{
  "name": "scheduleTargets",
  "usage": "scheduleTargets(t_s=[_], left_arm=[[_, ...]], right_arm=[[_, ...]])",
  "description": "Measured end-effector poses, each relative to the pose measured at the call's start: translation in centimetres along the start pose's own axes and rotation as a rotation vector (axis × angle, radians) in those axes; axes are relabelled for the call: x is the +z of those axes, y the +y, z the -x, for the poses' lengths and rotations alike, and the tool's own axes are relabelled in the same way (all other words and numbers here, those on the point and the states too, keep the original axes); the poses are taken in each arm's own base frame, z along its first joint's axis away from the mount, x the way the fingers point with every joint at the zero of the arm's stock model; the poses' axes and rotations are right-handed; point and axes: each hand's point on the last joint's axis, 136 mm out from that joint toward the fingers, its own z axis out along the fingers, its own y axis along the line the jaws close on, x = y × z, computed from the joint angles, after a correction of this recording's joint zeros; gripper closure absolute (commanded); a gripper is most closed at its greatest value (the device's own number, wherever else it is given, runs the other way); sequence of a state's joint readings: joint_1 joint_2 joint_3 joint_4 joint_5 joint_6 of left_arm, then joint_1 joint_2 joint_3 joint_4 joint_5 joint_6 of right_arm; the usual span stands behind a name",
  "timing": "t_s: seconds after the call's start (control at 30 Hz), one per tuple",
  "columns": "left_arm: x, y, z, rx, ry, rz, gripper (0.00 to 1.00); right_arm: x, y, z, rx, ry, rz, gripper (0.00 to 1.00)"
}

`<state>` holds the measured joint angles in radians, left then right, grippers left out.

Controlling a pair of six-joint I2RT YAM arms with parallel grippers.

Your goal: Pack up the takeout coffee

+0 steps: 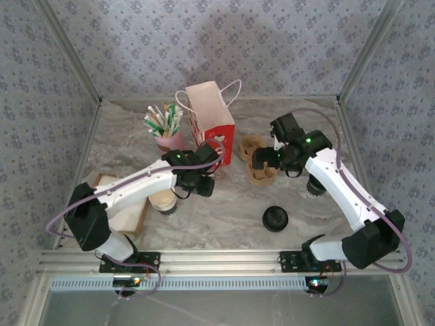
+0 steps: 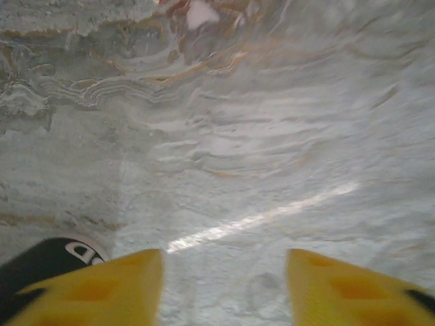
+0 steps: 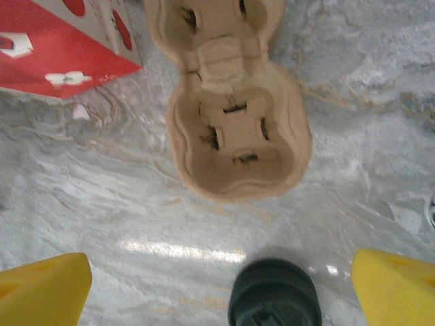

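Seen from above, the left tool (image 1: 190,189) hangs just beside the paper cup (image 1: 163,201) on the table (image 1: 224,204), near the red bag (image 1: 212,115). The right tool (image 1: 262,158) is over the cardboard carrier (image 1: 261,176), and a black lid (image 1: 275,219) lies apart. In the left wrist view, the left tool (image 2: 224,275) is partly open over bare table and holds nothing. In the right wrist view, the right tool (image 3: 221,265) is spread wide and empty, with the cardboard carrier ahead beside the red bag.

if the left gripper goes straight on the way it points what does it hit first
Probably the bare marble tabletop: the left gripper points down at it, fingers apart with nothing between.
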<state>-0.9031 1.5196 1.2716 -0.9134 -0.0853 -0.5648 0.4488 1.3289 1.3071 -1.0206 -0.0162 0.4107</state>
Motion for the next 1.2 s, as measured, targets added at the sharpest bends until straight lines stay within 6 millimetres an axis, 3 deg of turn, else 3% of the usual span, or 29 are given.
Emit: scheduleTargets(t_s=[0.2, 0.33, 0.47, 0.53, 0.63, 0.83, 1.2], left_arm=[[-5.3, -2.0, 2.7, -0.012, -0.146, -0.139, 0.15], [-7.1, -1.9, 3.2, -0.024, -0.195, -0.176, 0.02], [-8.2, -1.1, 3.8, -0.058, -0.254, -0.204, 0.01], [-8.5, -0.4, 3.9, -0.076, -0.277, -0.208, 0.00], [-8.7, 0.6, 4.0, -0.101, -0.306, -0.214, 0.01], [-8.3, 1.6, 4.4, -0.131, -0.333, -0.213, 0.01], [-8.0, 3.2, 4.5, -0.167, -0.372, -0.212, 0.01]], right_arm=[[2.5, 0.2, 0.1, 0.007, 0.016, 0.005, 0.00], [3.8, 0.9, 1.2, 0.016, 0.013, 0.028, 0.00], [5.6, 1.7, 2.5, 0.037, 0.043, 0.128, 0.00], [6.3, 2.0, 3.1, 0.054, 0.039, 0.180, 0.01], [6.7, 2.1, 3.9, 0.042, 0.032, 0.202, 0.20], [8.4, 2.3, 5.2, -0.007, 0.050, 0.137, 0.27], [10.6, 0.8, 5.2, -0.097, 0.104, -0.048, 0.36]])
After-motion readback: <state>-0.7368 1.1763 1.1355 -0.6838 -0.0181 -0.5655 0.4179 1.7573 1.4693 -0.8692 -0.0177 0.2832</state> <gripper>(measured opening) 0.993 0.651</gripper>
